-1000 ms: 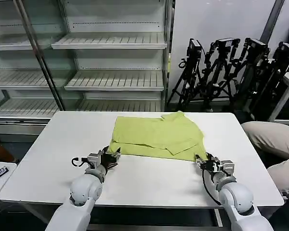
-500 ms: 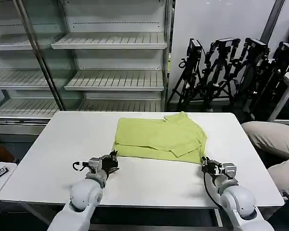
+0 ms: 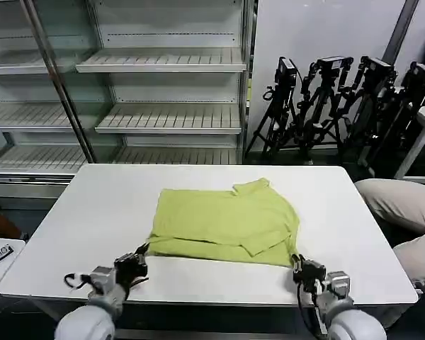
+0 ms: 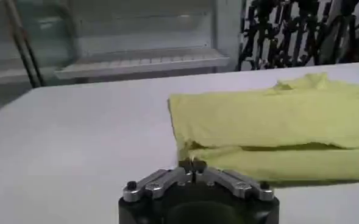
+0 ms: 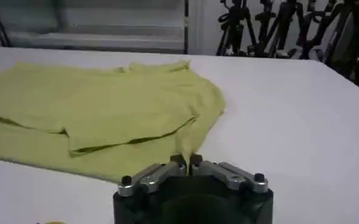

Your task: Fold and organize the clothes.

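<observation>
The clothes, a lime yellow-green T-shirt [image 3: 227, 219], lie folded flat on the white table [image 3: 92, 205], with the bottom part doubled over itself. My left gripper [image 3: 140, 256] is at the shirt's near left corner, shut on that corner; the pinch [image 4: 192, 164] and the shirt [image 4: 277, 122] show in the left wrist view. At the near right corner my right gripper [image 3: 297, 263] is shut on the fabric, which rises between its fingertips [image 5: 187, 161] from the shirt [image 5: 106, 103]. No print shows on the upturned side.
Metal shelving [image 3: 163, 92] stands behind the table and a cluster of black tripods [image 3: 340, 99] at the back right. A person's beige trouser leg [image 3: 397, 205] is beside the table's right edge. Both grippers are close to the table's near edge [image 3: 219, 294].
Both grippers have drawn back toward the table's near edge, holding the shirt's near corners. The shirt has slid toward me with them, staying folded.
</observation>
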Robot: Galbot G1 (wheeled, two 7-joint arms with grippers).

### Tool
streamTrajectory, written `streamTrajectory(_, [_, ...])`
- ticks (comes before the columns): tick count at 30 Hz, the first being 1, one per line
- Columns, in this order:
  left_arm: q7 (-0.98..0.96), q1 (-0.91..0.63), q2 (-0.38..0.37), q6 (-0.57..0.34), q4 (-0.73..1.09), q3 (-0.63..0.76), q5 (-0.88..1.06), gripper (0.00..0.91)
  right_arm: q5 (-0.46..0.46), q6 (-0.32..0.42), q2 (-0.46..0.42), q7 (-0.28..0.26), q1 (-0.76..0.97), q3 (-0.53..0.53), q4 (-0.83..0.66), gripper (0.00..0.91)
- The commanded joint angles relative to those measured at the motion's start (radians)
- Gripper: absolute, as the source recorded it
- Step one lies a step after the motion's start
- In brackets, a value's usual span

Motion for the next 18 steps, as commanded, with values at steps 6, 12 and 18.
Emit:
streamTrajectory(6, [0.022, 0.196, 0.025, -0.001, -0.141, -0.086, 0.04, 0.01, -0.117, 0.03, 0.004, 0.01, -0.183, 0.003, 0.135, 0.222])
streamTrajectory(12, [0.003, 0.118, 0.018, -0.004, -0.137, -0.068, 0.037, 0.907, -0.128, 0.04, -0.024, -0.009, -0.089, 0.085, 0.093, 0.907])
streamTrajectory(18, [0.015, -0.084, 0.013, -0.027, -0.098, -0.004, 0.028, 0.907, -0.052, -0.011, -0.043, -0.041, 0.143, 0.084, 0.097, 0.907])
